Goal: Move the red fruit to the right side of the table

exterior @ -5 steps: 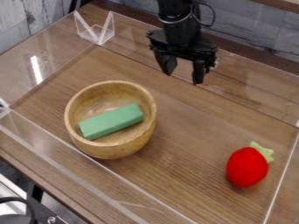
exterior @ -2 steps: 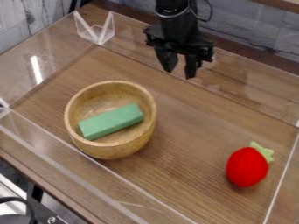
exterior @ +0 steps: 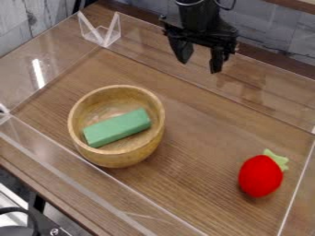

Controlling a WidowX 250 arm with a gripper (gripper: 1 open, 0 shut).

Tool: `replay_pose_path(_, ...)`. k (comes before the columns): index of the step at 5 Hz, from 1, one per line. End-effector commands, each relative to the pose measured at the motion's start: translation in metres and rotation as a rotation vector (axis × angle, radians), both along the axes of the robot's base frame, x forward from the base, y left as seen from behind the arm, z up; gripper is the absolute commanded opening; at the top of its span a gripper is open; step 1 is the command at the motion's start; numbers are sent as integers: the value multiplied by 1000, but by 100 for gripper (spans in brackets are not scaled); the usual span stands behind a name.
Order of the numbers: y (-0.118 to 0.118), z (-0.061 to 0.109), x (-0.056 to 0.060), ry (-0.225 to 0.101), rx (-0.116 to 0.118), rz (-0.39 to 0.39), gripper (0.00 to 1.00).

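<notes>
The red fruit (exterior: 261,174), small and rounded with a green leafy top, lies on the wood-grain table (exterior: 209,129) near its right front corner, close to the clear wall. My black gripper (exterior: 201,57) hangs above the back of the table, far from the fruit, with its fingers spread open and nothing between them.
A wooden bowl (exterior: 116,124) holding a green rectangular block (exterior: 117,127) sits left of centre. Low clear acrylic walls (exterior: 43,64) edge the tabletop, with a folded clear piece (exterior: 99,30) at the back left corner.
The gripper has moved up and a little to the right, toward the back of the table; its fingers narrowed briefly, then spread again. The fruit and the bowl have stayed put.
</notes>
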State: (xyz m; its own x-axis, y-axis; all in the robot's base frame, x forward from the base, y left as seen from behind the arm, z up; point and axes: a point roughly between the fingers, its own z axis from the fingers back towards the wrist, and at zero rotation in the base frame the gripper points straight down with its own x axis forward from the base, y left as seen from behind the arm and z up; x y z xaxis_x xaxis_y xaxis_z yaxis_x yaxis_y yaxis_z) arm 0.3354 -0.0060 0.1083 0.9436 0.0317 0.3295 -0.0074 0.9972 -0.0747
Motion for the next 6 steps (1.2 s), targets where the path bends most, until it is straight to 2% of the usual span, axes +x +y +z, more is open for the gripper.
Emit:
replay_pose_path(1,-2,7,14,-30,5,35,100)
replay_pose_path(3,16,-5,-2,-23,8,86,100)
replay_pose_path(4,9,1,-1,-42,-8,60,100)
replay_pose_path(5,1,4,-1,-51,-12,23,100)
replay_pose_path(6,5,3,-4,-53,-6,64,100)
